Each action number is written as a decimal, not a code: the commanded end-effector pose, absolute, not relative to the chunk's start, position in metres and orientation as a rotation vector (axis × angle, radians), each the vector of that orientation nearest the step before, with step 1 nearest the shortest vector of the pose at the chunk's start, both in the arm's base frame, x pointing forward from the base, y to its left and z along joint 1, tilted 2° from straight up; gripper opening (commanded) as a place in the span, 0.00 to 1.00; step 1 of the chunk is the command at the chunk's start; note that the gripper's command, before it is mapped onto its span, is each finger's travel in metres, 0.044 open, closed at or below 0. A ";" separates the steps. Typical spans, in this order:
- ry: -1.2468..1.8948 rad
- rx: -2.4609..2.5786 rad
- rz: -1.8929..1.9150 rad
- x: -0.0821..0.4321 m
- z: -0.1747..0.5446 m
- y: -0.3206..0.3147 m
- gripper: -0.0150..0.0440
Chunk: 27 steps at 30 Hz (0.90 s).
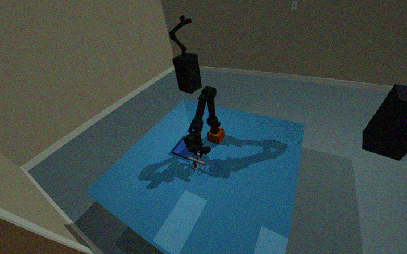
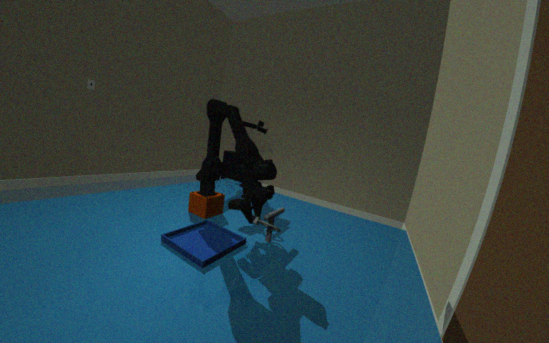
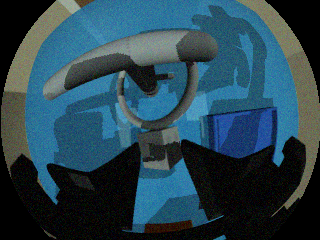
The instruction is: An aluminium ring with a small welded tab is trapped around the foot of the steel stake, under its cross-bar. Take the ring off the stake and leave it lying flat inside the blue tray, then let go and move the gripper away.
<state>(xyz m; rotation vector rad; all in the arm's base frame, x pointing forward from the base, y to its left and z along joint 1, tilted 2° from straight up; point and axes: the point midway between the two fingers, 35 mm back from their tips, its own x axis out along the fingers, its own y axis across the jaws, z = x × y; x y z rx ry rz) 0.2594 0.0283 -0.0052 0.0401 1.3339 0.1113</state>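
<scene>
A bright blue mat (image 1: 239,198) (image 2: 101,274) (image 3: 100,107) carries the darker blue tray (image 1: 174,152) (image 2: 183,255) (image 3: 242,112), the orange block (image 1: 215,137) (image 2: 205,205) and the foot of the steel stake (image 1: 195,165) (image 2: 268,236) (image 3: 149,80).
</scene>
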 end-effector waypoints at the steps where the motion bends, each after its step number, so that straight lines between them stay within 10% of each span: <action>1: 1.325 0.042 0.118 0.263 -0.003 0.029 0.25; 27: 1.330 0.099 0.161 0.264 0.005 0.019 0.25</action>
